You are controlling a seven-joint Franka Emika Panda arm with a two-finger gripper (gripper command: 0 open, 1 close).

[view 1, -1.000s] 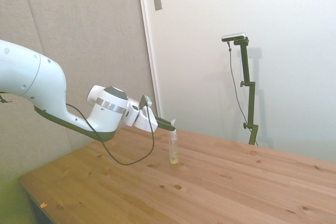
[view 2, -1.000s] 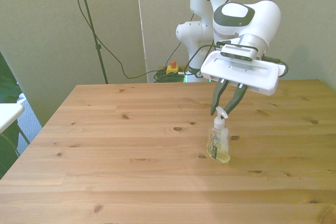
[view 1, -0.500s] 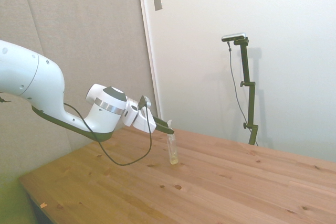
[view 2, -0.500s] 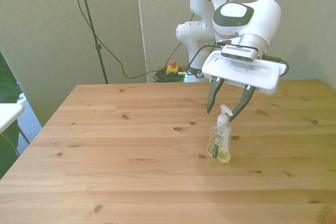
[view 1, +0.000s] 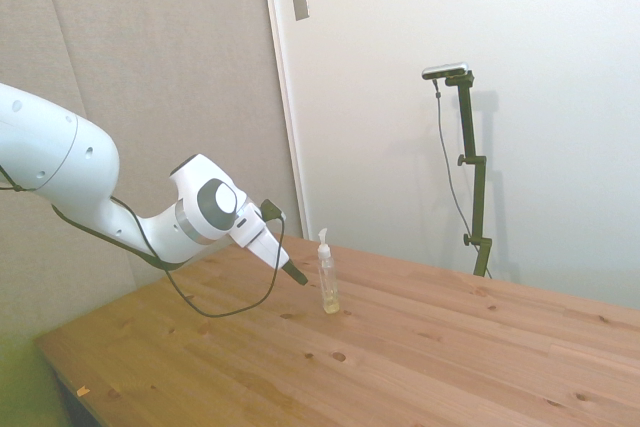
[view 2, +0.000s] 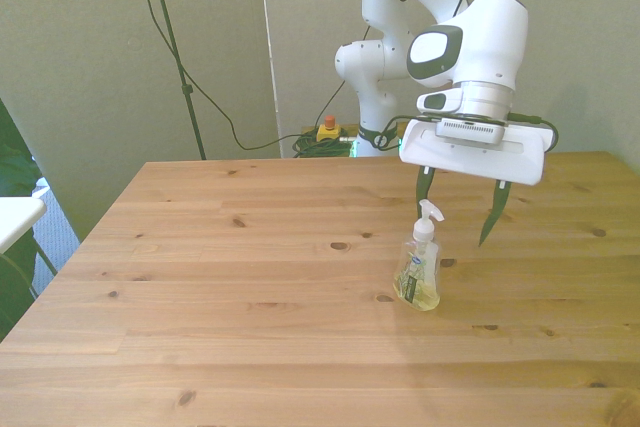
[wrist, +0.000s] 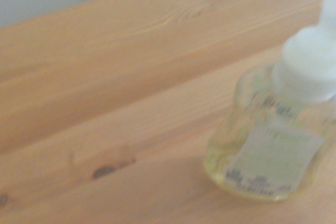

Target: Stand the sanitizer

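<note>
The sanitizer (view 2: 418,272) is a small clear bottle with yellowish liquid, a white label and a white pump top. It stands upright on the wooden table (view 2: 230,287), alone, toward the front view's right. My gripper (view 2: 455,212) hangs just behind and slightly above it, open wide, and its dark fingers (view 2: 422,187) touch nothing. In the side view the gripper (view 1: 298,277) is a short gap away from the upright sanitizer (view 1: 327,279). The wrist view shows the sanitizer (wrist: 273,150) blurred and close, on the wood.
Bare planks surround the bottle on all sides. A white surface's corner (view 2: 12,217) sits off the table at the front view's left edge. Cables and a red button (view 2: 327,128) sit by the robot's base behind the table.
My gripper has opened wider and drawn back from the pump top it straddled a second ago. The sanitizer stays upright in the same spot.
</note>
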